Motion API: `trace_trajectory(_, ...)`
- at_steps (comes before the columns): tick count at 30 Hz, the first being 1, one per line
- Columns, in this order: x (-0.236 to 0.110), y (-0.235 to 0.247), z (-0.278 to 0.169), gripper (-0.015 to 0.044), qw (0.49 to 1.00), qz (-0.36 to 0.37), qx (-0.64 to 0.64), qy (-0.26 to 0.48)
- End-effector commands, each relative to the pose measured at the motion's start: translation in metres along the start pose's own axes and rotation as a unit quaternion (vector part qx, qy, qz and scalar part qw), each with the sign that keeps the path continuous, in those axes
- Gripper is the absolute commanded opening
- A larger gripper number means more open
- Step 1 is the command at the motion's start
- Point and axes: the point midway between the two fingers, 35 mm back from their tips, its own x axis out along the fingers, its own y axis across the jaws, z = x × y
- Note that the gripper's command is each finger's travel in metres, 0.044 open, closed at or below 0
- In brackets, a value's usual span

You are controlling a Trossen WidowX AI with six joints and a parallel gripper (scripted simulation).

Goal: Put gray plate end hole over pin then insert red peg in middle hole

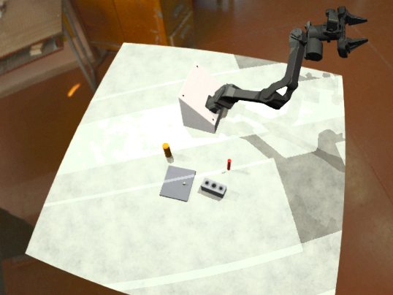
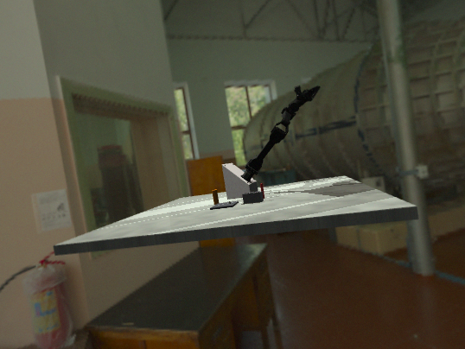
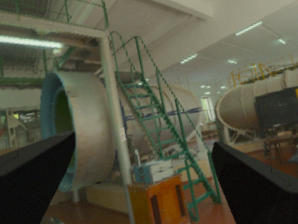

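Note:
The gray plate (image 1: 213,187) (image 2: 252,198), a small block with three holes, lies on the table just right of the flat gray base (image 1: 177,183) (image 2: 225,206). A small light pin (image 1: 184,183) stands up from the base. The red peg (image 1: 229,163) (image 2: 262,188) stands upright behind the plate. My gripper (image 1: 359,30) (image 2: 312,92) (image 3: 145,143) is open and empty. It is raised high above the table's far right side, far from all the parts. The wrist view shows only the two dark fingers and the hall beyond.
An orange cylinder (image 1: 167,150) (image 2: 214,196) stands behind the base. The arm's white wedge-shaped mount (image 1: 199,96) (image 2: 235,181) sits at the back of the table (image 1: 146,237). The table edges drop off to the floor on all sides.

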Motion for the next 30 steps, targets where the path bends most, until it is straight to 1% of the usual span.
trace_trajectory(1,0.000,0.000,0.000,0.0426,1.000,0.000,0.000,0.000)
trace_trajectory(2,0.000,0.002,0.001,0.0440,1.000,0.004,0.001,-0.001)
trace_trajectory(3,-0.002,0.008,0.003,0.0440,1.000,0.014,0.005,-0.002)
trace_trajectory(9,-0.024,0.070,0.037,0.0440,0.989,0.136,0.050,-0.033)
trace_trajectory(13,-0.048,0.104,0.070,0.0440,0.971,0.214,0.089,-0.063)
trace_trajectory(18,-0.084,0.135,0.117,0.0440,0.936,0.303,0.143,-0.106)
trace_trajectory(24,-0.137,0.150,0.183,0.0440,0.876,0.398,0.211,-0.170)
trace_trajectory(30,-0.196,0.139,0.251,0.0440,0.797,0.476,0.281,-0.244)
